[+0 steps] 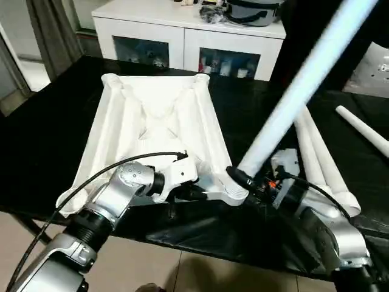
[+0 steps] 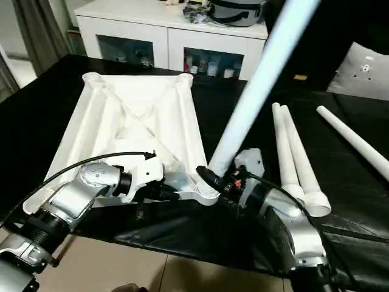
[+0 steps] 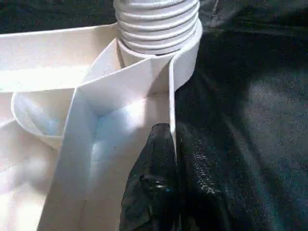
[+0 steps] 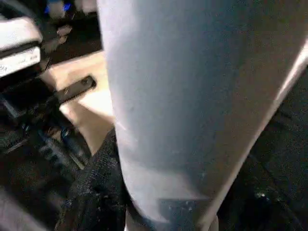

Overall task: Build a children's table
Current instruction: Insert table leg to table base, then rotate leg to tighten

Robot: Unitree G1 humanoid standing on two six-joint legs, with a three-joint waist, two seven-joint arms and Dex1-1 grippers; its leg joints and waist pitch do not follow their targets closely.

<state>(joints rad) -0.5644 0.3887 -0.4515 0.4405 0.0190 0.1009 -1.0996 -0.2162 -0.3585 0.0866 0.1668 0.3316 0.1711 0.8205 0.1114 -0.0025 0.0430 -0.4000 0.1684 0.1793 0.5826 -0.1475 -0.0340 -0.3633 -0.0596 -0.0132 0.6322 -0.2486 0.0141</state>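
Observation:
The white table top (image 1: 152, 121) lies upside down on the black table, ribbed underside up. A long white leg (image 1: 304, 85) stands in its near right corner socket (image 1: 234, 194), leaning up and to the right. My right gripper (image 1: 240, 177) is shut on that leg just above the socket; one black finger (image 4: 94, 192) presses against the leg (image 4: 163, 96). My left gripper (image 1: 196, 193) is shut on the top's near rim beside the socket. Its fingers (image 3: 149, 183) pinch the thin rim wall (image 3: 172, 96) below the leg's threaded end (image 3: 156, 24).
Two spare legs (image 1: 319, 158) lie side by side to the right of the top, and a third (image 1: 364, 131) lies farther right. A white cabinet (image 1: 182, 36) with glass doors stands behind. The table's black front edge (image 1: 182, 243) is close below my forearms.

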